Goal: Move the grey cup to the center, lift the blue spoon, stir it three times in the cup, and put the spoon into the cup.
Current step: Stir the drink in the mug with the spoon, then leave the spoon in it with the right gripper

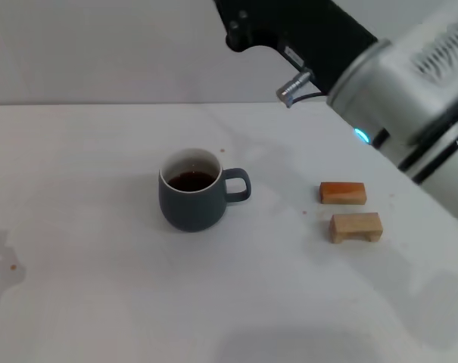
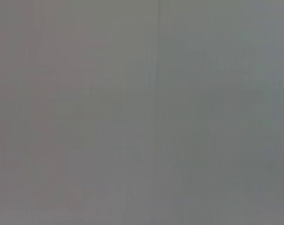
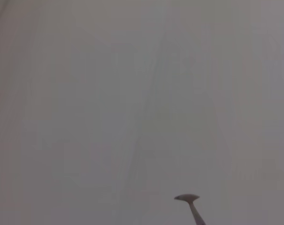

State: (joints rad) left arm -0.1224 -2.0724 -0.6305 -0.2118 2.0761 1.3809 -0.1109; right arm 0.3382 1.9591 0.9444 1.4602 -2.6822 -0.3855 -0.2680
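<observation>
Judging whether the right gripper's fingers are spread, pressed together or pinching something is not possible, since they show in no view. Just past them, the right wrist view catches only the grey metal bowl and thin neck of the blue spoon (image 3: 188,199), seen edge-on against a plain pale background; its handle is cut off by the frame edge, so what holds it cannot be told. In the head view the right arm (image 1: 399,72) reaches in from the upper right, its black wrist section (image 1: 289,30) raised well above the surface (image 1: 92,159) and running out of the top of the frame. The grey cup (image 1: 192,203) stands upright near the middle of the surface, its loop handle pointing to the robot's right and dark brown liquid inside its white interior. Well to the cup's right lie two wooden blocks close together, an orange-brown block (image 1: 342,193) farther from the robot and a pale block (image 1: 355,227) nearer. The left wrist view shows only flat grey.
</observation>
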